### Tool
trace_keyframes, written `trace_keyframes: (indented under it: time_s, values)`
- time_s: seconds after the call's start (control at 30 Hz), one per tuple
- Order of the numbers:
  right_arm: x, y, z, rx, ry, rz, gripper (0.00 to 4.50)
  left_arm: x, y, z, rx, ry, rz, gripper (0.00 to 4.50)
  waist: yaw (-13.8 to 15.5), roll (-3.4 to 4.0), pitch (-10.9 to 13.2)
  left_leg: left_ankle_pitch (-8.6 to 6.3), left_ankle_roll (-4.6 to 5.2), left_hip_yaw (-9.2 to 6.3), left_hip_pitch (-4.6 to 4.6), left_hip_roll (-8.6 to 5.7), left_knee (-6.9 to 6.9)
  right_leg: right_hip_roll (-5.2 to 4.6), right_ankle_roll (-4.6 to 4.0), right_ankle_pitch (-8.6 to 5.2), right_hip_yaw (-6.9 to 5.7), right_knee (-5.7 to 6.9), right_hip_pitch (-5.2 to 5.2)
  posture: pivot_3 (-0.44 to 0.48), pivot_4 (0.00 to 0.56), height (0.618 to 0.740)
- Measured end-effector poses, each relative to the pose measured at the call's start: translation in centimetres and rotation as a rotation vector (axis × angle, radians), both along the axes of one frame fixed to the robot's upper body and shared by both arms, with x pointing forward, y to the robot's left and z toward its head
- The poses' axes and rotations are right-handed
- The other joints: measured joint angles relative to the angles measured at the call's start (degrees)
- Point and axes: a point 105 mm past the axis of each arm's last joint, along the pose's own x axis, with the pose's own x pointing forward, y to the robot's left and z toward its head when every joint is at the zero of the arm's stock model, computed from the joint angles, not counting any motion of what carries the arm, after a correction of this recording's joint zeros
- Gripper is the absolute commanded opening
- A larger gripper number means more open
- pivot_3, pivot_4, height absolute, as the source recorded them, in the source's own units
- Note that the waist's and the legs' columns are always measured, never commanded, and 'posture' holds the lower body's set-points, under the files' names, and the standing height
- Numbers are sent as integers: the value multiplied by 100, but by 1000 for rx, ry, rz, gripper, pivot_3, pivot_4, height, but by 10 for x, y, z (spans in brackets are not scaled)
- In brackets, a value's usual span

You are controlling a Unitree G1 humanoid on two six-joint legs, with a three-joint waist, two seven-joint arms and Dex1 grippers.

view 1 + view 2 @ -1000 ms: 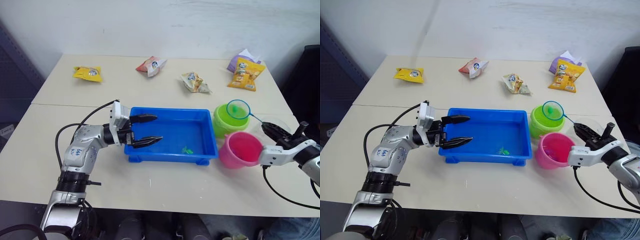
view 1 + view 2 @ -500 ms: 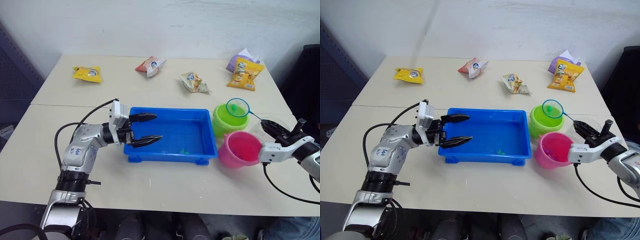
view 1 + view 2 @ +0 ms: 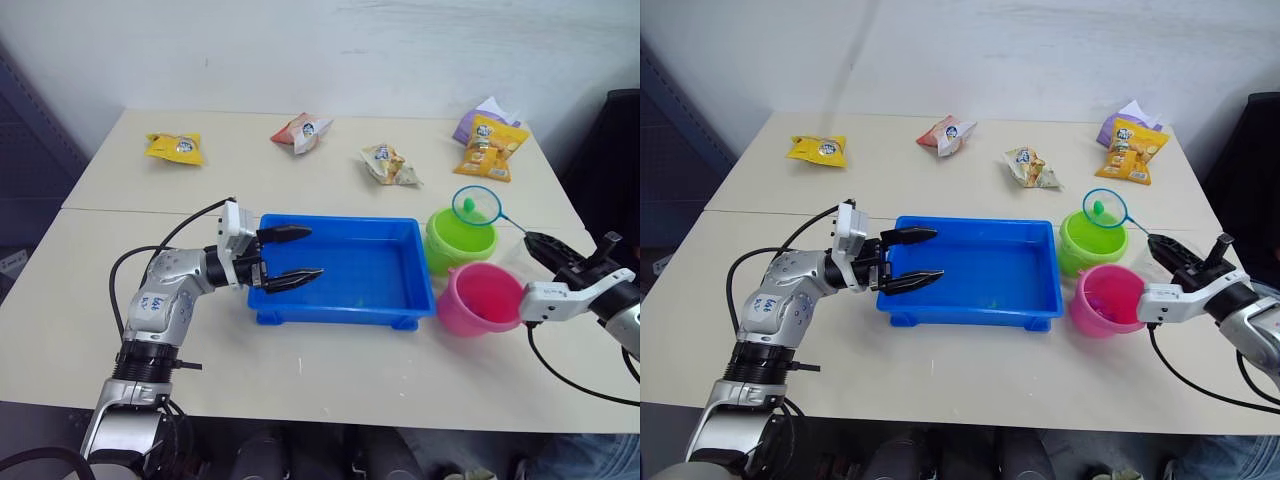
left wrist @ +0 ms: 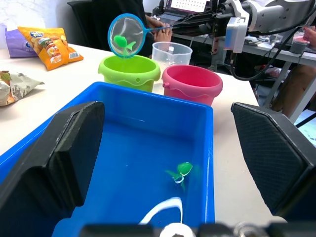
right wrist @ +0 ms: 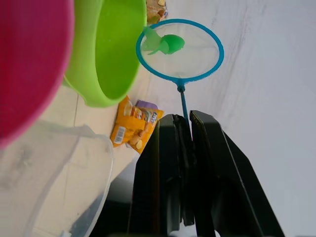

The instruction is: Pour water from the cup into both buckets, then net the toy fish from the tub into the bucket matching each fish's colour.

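At the right edge of the frame the right gripper [image 5: 183, 129] has its two black fingers closed on the thin light blue handle of the small hoop net with a light blue round rim [image 3: 476, 205], which hangs over the lime green round plastic bucket [image 3: 459, 243] at centre right — a tiny green toy fish [image 4: 121, 41] lies in the mesh. Just in front of that bucket stands the pink round plastic bucket [image 3: 482, 298], and a large clear plastic measuring cup [image 4: 170, 52] sits close to the right of the two. The shallow rectangular bright blue plastic tub [image 3: 340, 272] fills the middle of the frame, holding another small green toy fish [image 4: 181, 171] near its front side. The left gripper [image 3: 292, 254] is spread wide and empty at the tub's left end. Five snack packets [image 3: 175, 146] lie along the table's far side.
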Motion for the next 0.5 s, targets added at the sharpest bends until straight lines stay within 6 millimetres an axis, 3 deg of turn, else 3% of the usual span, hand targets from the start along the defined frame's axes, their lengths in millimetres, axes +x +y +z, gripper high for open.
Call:
trace_keyframes:
  time_s: [0.2,0.37,0.5]
  values:
    - [5,-22,-7,-8,5,-125,0,0,0,0,0,0,2,4421,1,0,0,0,0,-1,0,0,0,-1,0,0,0,1,0,0,150,738]
    - [1,-7,-5,8,0,-48,0,0,0,1,1,-2,2,4421,-9,0,0,1,-1,-1,3,2,0,1,-1,0,1,6,0,0,150,738]
    - [-2,-10,-13,20,19,-72,0,1,2,1,7,-3,8,4421,1,0,0,1,0,0,0,-1,1,-1,-1,0,1,4,0,0,150,738]
